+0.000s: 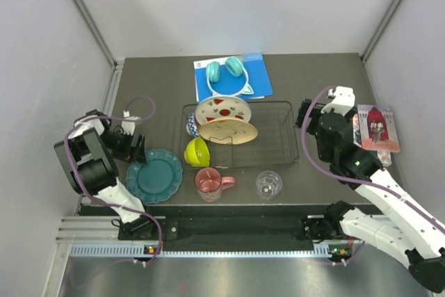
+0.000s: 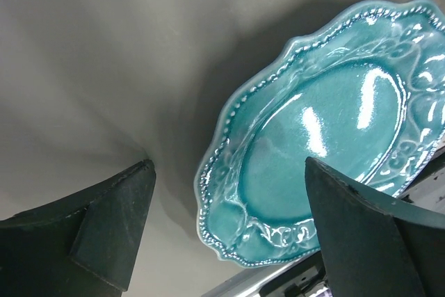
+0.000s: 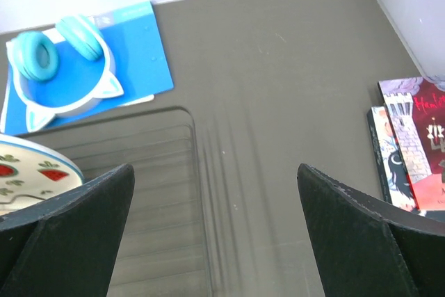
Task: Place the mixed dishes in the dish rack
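Along the near edge of the table stand one teal plate (image 1: 154, 176), lying flat, one pink mug (image 1: 208, 183) and one glass (image 1: 268, 184), both upright and apart from each other. Beyond them is the one wire rack (image 1: 297, 137). It holds two more plates leaning together at its left half: the watermelon plate (image 1: 222, 110) behind and the floral plate (image 1: 229, 131) in front. That makes three plates in all. There are two bowls. The green bowl (image 1: 197, 151) is tipped on its side at the rack's near-left corner, and the patterned bowl (image 1: 190, 125) is at its left edge. I cannot tell whether either is inside the wire. One pair of headphones (image 1: 226, 71) lies on one blue book (image 1: 257, 74) behind the rack.

The left arm is folded back on itself, wrist pointing right. Its end effector (image 2: 229, 163) is spread wide and empty, low beside the teal plate's rim. The right arm reaches forward between the rack and the books (image 1: 379, 128). Its end effector (image 3: 215, 168) is also spread wide and empty, above the table by the rack's right end.
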Motion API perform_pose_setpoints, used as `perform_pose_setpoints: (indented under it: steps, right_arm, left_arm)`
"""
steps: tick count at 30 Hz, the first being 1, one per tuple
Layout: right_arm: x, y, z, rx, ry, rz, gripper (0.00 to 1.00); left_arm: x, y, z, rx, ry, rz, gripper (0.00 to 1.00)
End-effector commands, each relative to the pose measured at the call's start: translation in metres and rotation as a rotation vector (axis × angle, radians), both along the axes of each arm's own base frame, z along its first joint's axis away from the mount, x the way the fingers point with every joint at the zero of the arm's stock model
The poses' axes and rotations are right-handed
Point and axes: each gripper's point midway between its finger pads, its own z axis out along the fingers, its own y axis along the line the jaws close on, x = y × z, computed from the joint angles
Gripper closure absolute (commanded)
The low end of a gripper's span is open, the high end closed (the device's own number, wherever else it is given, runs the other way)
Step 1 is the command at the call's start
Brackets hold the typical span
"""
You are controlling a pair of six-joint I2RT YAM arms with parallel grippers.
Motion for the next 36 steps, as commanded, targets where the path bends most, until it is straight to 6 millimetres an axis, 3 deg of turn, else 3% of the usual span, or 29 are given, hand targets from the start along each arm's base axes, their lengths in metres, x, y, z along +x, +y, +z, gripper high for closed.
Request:
perform_pose_setpoints:
  steps: [1, 5, 8, 12, 13, 15, 17, 18, 21, 24, 27, 36]
  right_arm:
    - [0.004, -0.002, 0.002, -0.004, -0.01, -0.005, 0.0]
    - [0.005, -0.001, 0.002, -0.008, -0.011, 0.001, 0.0]
    - [0.006, -0.001, 0.002, -0.008, -0.01, -0.001, 0.0]
    - [0.006, -0.002, -0.006, -0.013, 0.003, -0.005, 0.0]
    - [0.006, -0.002, -0.006, -0.016, 0.006, -0.006, 0.0]
    - [0.007, -0.002, -0.009, -0.021, 0.011, -0.007, 0.0]
    - [0.008, -0.002, -0.011, -0.021, 0.014, -0.008, 0.0]
    - [0.008, -0.001, -0.011, -0.022, 0.015, -0.004, 0.0]
    - [0.008, 0.0, -0.014, -0.018, 0.017, 0.003, 0.0]
    - [0.008, -0.001, -0.015, -0.022, 0.016, 0.0, 0.0]
    - [0.009, 0.0, -0.016, -0.024, 0.012, 0.006, 0.0]
    - [0.008, 0.0, -0.015, -0.01, -0.006, 0.012, 0.0]
  left_arm:
    - [-0.01, 0.011, -0.026, 0.049, 0.036, -0.065, 0.07]
    - [-0.025, 0.014, -0.044, 0.082, 0.07, -0.093, 0.09]
    - [-0.025, 0.015, -0.05, 0.081, 0.085, -0.094, 0.17]
    - [-0.021, 0.017, -0.052, 0.069, 0.103, -0.085, 0.45]
    - [-0.018, 0.019, -0.051, 0.075, 0.101, -0.08, 0.57]
    - [-0.016, 0.019, -0.049, 0.076, 0.1, -0.077, 0.67]
    - [-0.01, 0.023, -0.044, 0.084, 0.082, -0.064, 0.94]
    - [-0.008, 0.023, -0.042, 0.086, 0.077, -0.059, 1.0]
    - [0.003, 0.024, -0.03, 0.083, 0.046, -0.045, 1.0]
    - [0.014, 0.024, -0.007, 0.069, 0.007, -0.028, 1.0]
    - [0.036, 0.02, 0.037, 0.04, -0.103, -0.006, 1.0]
    - [0.041, 0.016, 0.135, 0.118, -0.308, -0.002, 1.0]
